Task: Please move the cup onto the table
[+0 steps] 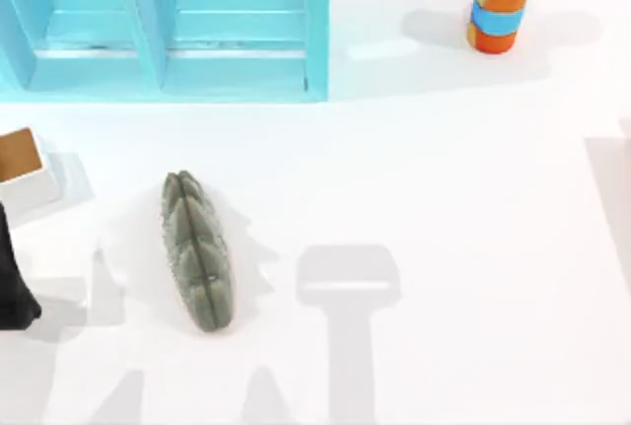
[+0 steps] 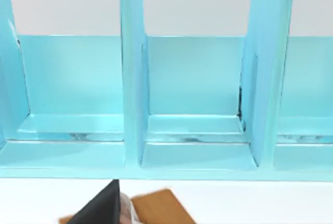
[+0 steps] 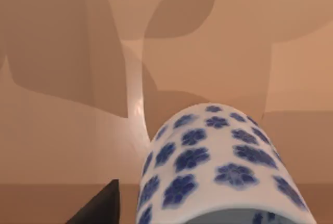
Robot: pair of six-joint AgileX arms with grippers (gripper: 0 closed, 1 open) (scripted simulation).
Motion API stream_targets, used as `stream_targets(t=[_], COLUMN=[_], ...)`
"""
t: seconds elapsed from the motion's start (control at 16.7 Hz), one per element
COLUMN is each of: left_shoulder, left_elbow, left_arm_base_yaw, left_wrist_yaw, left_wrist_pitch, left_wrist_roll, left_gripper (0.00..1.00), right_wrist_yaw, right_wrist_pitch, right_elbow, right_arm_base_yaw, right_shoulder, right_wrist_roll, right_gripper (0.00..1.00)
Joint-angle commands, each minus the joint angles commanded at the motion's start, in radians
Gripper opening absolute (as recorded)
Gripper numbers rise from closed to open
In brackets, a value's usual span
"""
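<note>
Cup [image 3: 218, 167], white w/ blue flowers, sits right against right tool [image 3: 101, 206] in right wrist view. Its long axis runs away from the wrist, open end toward it, w/ a tan backdrop behind. Right arm is clearly nearer. Grip state: can't tell, as the cup hides most of the tool. Height above tabletop [image 1: 473, 247] is unclear. Left tool [image 2: 101, 208] is parked at tabletop's left by the shelf [image 1: 168, 31]; can't tell its state either.

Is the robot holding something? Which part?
Cannot tell: the blue-flowered white cup sits right at the right gripper, contact hidden. The left gripper idles at the table's left edge.
</note>
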Motion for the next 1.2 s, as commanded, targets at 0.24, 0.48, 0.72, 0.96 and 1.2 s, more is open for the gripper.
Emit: stream_targets(t=[0.24,0.48,0.72,0.96,1.2], left_shoulder=[0.000,0.000,0.000,0.000,0.000], left_elbow=[0.000,0.000,0.000,0.000,0.000], left_arm_base_yaw=[0.000,0.000,0.000,0.000,0.000], left_wrist_yaw=[0.000,0.000,0.000,0.000,0.000], left_wrist_pitch=[0.000,0.000,0.000,0.000,0.000], left_wrist_roll=[0.000,0.000,0.000,0.000,0.000], left_gripper=[1.00,1.00,1.00,1.00,1.00], right_wrist_yaw=[0.000,0.000,0.000,0.000,0.000], right_wrist_pitch=[0.000,0.000,0.000,0.000,0.000], right_elbow=[0.000,0.000,0.000,0.000,0.000], right_arm_base_yaw=[0.000,0.000,0.000,0.000,0.000], right_shoulder=[0.000,0.000,0.000,0.000,0.000], right_wrist_roll=[0.000,0.000,0.000,0.000,0.000], right_gripper=[0.77,0.47,0.17,0.00,0.00])
